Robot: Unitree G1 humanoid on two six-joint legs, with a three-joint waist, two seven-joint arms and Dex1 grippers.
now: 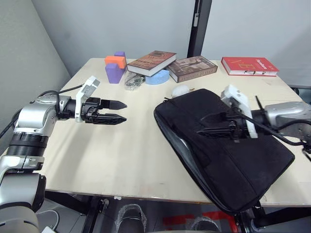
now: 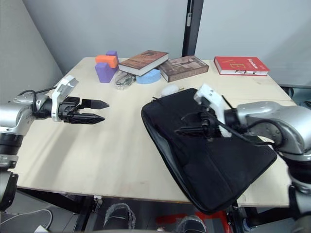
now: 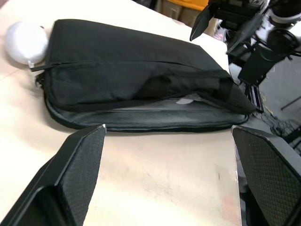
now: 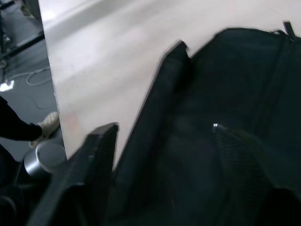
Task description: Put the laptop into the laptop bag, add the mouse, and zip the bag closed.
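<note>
On a pale wooden table before a grey wall, the left gripper hovers with fingers spread, holding nothing. To its right lies the laptop bag, mouth unzipped, laptop edge showing inside. The right gripper hangs parted over the bag's top.

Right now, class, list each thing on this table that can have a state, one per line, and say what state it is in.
Black fabric laptop bag: lying flat, zip open along the long edge.
Thin silver laptop: inside the bag, edge visible through the opening.
White rounded object: on the table beside the bag; cannot tell whether it is the mouse.
Left gripper: open, empty, above the table.
Right gripper: open, over the bag.
Three books: closed.
</note>
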